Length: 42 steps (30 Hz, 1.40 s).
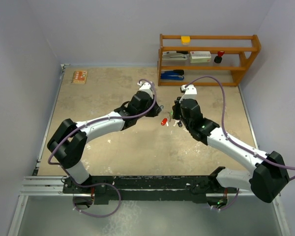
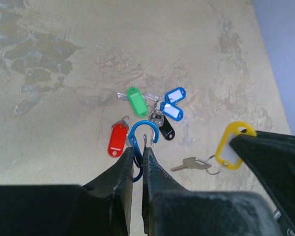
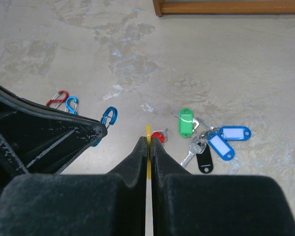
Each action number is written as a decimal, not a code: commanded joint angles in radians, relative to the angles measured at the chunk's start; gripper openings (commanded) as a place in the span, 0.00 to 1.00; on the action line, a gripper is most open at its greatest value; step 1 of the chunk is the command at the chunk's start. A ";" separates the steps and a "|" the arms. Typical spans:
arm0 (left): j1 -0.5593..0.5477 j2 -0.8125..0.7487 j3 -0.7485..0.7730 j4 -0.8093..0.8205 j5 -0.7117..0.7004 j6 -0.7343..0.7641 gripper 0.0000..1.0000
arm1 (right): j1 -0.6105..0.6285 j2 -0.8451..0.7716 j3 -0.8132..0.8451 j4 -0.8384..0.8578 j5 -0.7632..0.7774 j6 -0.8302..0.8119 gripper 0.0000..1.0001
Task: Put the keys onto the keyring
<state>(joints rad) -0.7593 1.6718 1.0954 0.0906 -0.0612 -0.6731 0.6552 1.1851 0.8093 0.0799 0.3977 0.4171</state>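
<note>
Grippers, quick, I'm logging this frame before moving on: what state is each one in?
Left gripper: closed on the blue carabiner.
Right gripper: closed on the yellow key tag.

The left arm (image 1: pixel 101 122) and right arm (image 1: pixel 236 150) had white link shells between black joint housings. A purple cable (image 1: pixel 224 108) ran along each. The left gripper (image 2: pixel 138 149) and right gripper (image 3: pixel 148 140) bore matte black wedge fingers. A black base rail (image 1: pixel 152 184) spanned 6 o'clock.

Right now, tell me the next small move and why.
Probably ease the right gripper toward the left gripper, bringing the ring below its yellow key tag to the gate of the blue carabiner. Each gripper is shut on its item, the key hangs off that ring, and ring and gate are apart.
</note>
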 commanded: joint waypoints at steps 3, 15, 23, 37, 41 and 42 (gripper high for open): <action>-0.049 0.009 0.085 0.065 -0.075 -0.049 0.00 | -0.002 0.018 0.036 0.010 0.063 0.057 0.00; -0.114 0.065 0.144 0.031 -0.085 -0.055 0.00 | -0.003 0.009 0.022 0.001 0.106 0.087 0.00; -0.125 0.078 0.160 0.011 -0.094 -0.057 0.00 | -0.002 -0.002 0.013 -0.005 0.129 0.096 0.00; -0.135 0.094 0.185 -0.058 -0.078 -0.059 0.00 | -0.002 -0.041 -0.006 -0.004 0.154 0.096 0.00; -0.137 0.098 0.188 -0.061 -0.066 -0.060 0.00 | -0.002 -0.042 -0.008 -0.003 0.155 0.093 0.00; -0.138 0.099 0.188 -0.061 -0.066 -0.060 0.00 | -0.002 -0.041 -0.008 -0.003 0.155 0.093 0.00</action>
<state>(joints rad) -0.8871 1.7691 1.2366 0.0166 -0.1379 -0.7227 0.6552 1.1687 0.8093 0.0570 0.5152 0.4992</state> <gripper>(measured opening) 0.056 0.012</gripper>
